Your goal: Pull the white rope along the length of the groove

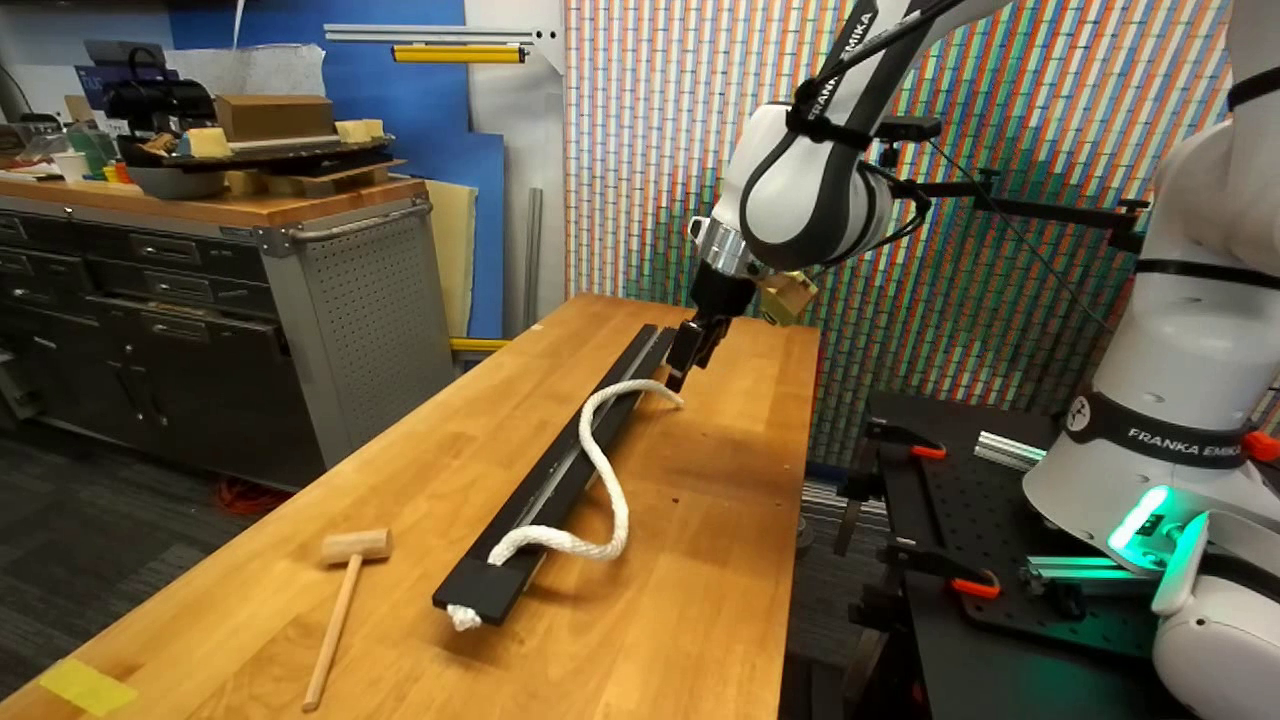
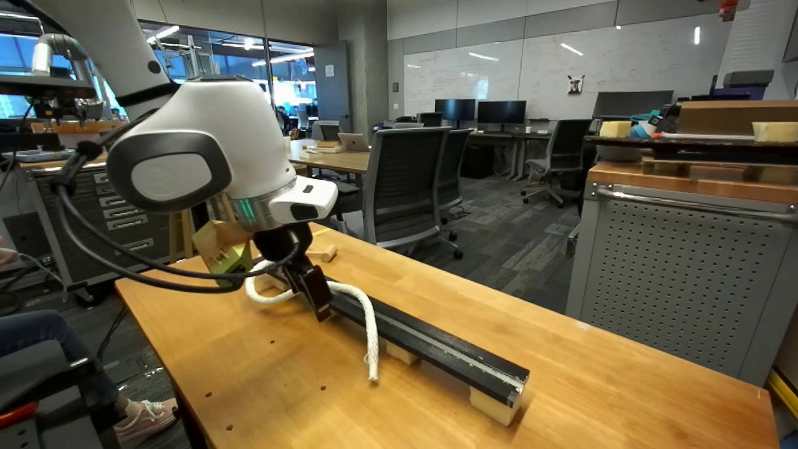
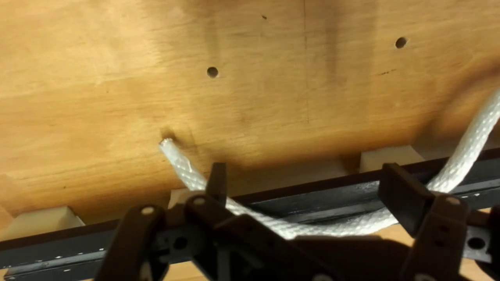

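In an exterior view, "FRANKA EMIKA" legible on arm, upper right, and base, right edge. Wrist view: pincer apart, white rope passing behind, lower frame.

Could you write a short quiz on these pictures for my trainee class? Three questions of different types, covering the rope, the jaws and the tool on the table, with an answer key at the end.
1. Multiple choice. Where is the rope end nearest the jaws?
A) Lying inside the groove
B) Past the side of the black bar, over the table
C) Hanging off the table's edge

2. True or false? The jaws are shut on the white rope.

3. Fill the gap. The wooden tool lying on the table, apart from the bar, is a ____.

Key
1. B
2. False: in the wrist view they stand open.
3. mallet
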Controlling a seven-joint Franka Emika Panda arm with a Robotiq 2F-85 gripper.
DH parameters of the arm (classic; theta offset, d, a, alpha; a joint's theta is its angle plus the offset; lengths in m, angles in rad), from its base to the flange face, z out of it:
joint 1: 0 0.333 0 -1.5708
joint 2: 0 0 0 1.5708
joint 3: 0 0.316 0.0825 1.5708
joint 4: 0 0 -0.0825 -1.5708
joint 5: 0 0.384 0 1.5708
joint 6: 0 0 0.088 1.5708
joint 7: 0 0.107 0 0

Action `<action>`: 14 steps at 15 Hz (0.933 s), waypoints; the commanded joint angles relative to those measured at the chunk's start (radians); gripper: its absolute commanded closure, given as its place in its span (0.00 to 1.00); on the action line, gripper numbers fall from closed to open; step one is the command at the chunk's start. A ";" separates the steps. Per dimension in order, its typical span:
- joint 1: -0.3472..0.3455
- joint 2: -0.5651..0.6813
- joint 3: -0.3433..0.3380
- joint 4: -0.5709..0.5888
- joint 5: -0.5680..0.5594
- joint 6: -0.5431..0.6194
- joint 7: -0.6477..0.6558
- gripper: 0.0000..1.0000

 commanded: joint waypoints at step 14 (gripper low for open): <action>0.275 0.403 -0.406 0.148 -0.274 0.274 0.103 0.00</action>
